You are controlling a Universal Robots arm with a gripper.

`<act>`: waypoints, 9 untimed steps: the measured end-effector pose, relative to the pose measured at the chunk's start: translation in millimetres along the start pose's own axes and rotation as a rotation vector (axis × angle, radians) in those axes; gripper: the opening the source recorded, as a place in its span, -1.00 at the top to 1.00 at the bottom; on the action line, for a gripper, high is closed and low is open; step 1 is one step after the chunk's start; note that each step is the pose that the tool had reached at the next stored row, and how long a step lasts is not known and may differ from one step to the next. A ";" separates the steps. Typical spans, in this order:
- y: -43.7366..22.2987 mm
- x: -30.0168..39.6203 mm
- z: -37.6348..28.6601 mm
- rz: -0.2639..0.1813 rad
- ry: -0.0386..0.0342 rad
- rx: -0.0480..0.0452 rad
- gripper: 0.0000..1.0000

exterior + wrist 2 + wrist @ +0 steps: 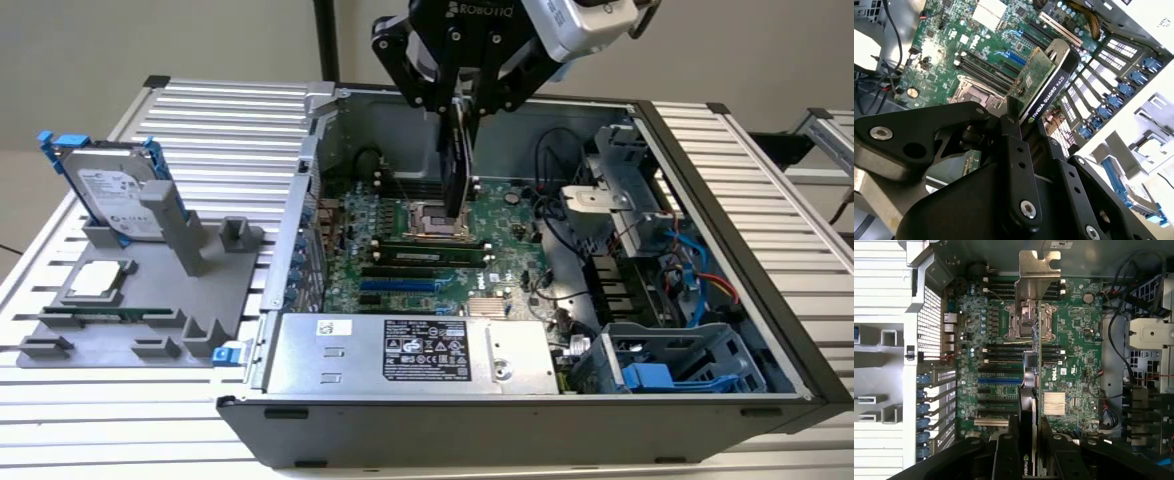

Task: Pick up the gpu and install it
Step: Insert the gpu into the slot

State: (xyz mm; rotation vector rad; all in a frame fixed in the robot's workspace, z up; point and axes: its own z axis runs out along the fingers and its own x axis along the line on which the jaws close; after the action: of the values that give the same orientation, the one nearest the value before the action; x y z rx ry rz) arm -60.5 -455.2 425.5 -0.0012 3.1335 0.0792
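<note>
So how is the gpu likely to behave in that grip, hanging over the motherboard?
The gpu looks like a thin rigid board, so probably stiff, not floppy. The gripper pinches one end, so it may pivot if nudged. Bare green circuitry suggests fragility; the metal bracket likely weights the far end.

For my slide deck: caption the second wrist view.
Gripper holding the gpu by its edge above the motherboard.

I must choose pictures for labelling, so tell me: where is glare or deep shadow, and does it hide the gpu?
Second wrist view: the case frame glares white, but the gpu is evenly lit. First wrist view: the slatted table is washed out; the gpu's bracket shines. Exterior view: even light, the gpu dark.
</note>
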 end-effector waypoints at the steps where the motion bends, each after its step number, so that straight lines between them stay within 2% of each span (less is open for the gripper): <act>1: 0.0 -0.1 0.0 -0.008 0.0004 0.0000 1.00; 9: 0.0 -0.1 0.0 -0.067 0.0033 -0.0005 1.00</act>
State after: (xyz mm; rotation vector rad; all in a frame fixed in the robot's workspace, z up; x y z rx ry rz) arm -60.4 -455.2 425.4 -0.1055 3.1333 0.0796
